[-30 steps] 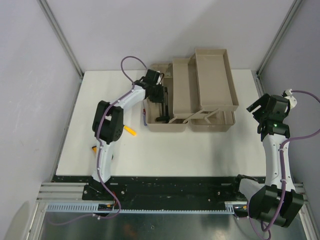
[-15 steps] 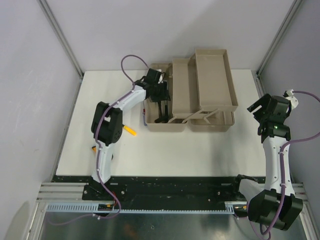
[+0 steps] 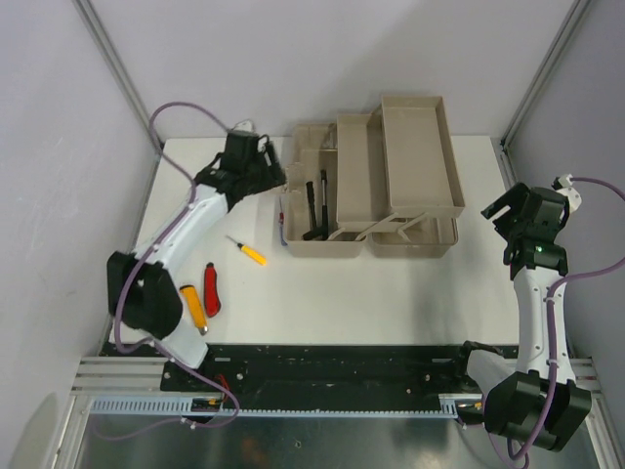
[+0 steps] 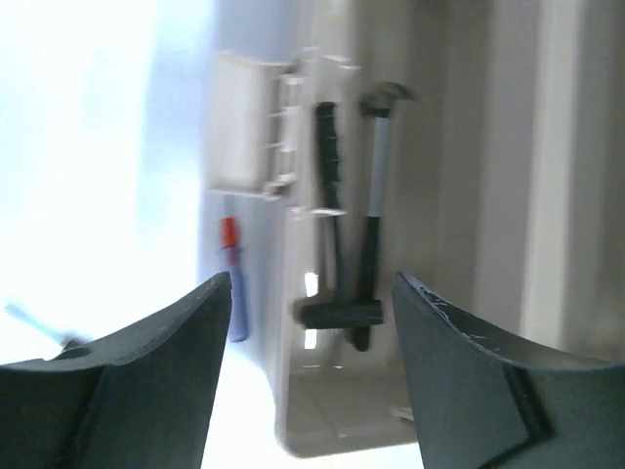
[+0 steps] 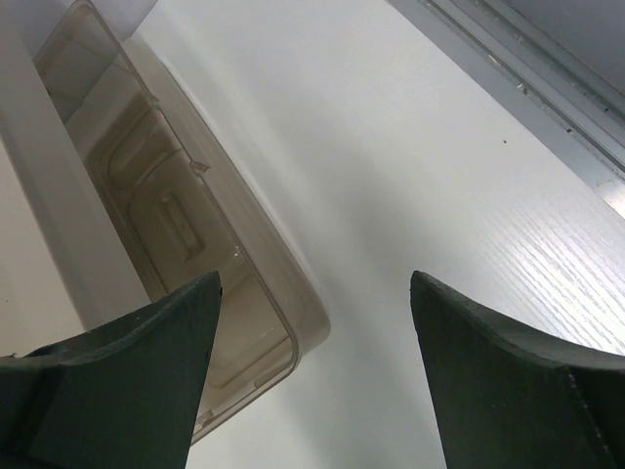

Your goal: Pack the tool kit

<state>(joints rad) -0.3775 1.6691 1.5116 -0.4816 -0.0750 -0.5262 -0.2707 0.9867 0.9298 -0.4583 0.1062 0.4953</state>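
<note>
Left end effector [image 4: 311, 285] wide and empty, right end effector [image 5: 314, 281] likewise, black-handled tool [image 4: 368, 262] inside toolbox [image 4: 454, 195]

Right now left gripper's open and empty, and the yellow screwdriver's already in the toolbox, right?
No: the yellow screwdriver lies on the table, left of the toolbox, as the top view shows. The left gripper is open and empty, as you said.
</note>
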